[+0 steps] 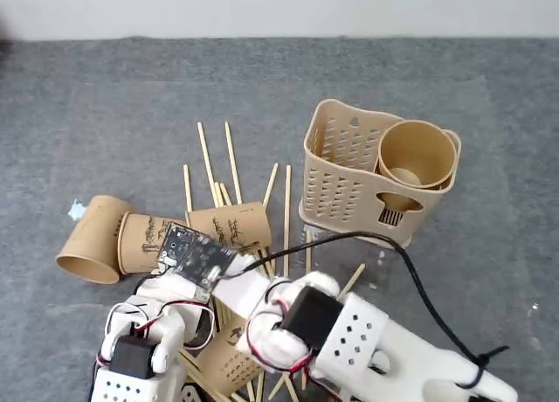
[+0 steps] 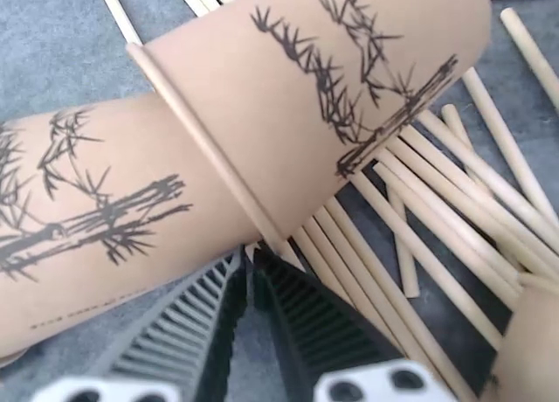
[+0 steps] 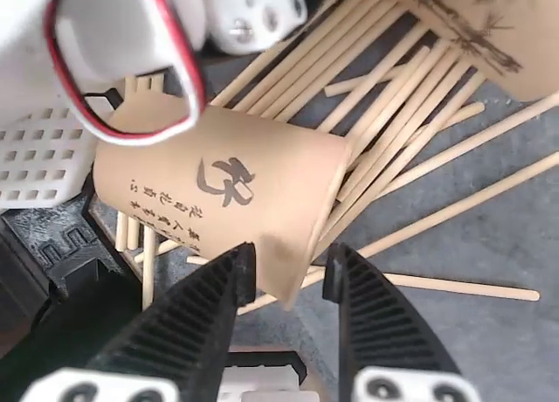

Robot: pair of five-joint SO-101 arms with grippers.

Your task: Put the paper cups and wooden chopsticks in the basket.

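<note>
My R claw (image 3: 288, 275) hung about half open, one jaw on each side of the edge of the near cup (image 3: 218, 188). It held nothing yet. That cup lay on its side on top of the sticks (image 3: 393, 114), down by the arms & well apart from the basket (image 1: 345, 188).

My L claw (image 2: 251, 266) was nearly shut, w/ just a thin gap. The rim of the bamboo cup (image 2: 349, 70) came right up to the tips. I couldn't tell if it was pinched.

I thought the job now was grabbing the near cup w/ R. To do it well I'd push in a bit more, so the jaws got more of the wall & not only the corner. Then I'd squeeze softly, bc paper squashes. I'd lift straight up so no sticks got dragged along. I'd leave L alone, as the 2 arms sat very close. The basket cup (image 1: 417, 153) took up one side, so I'd drop mine in the free side or stack it inside that one.
</note>
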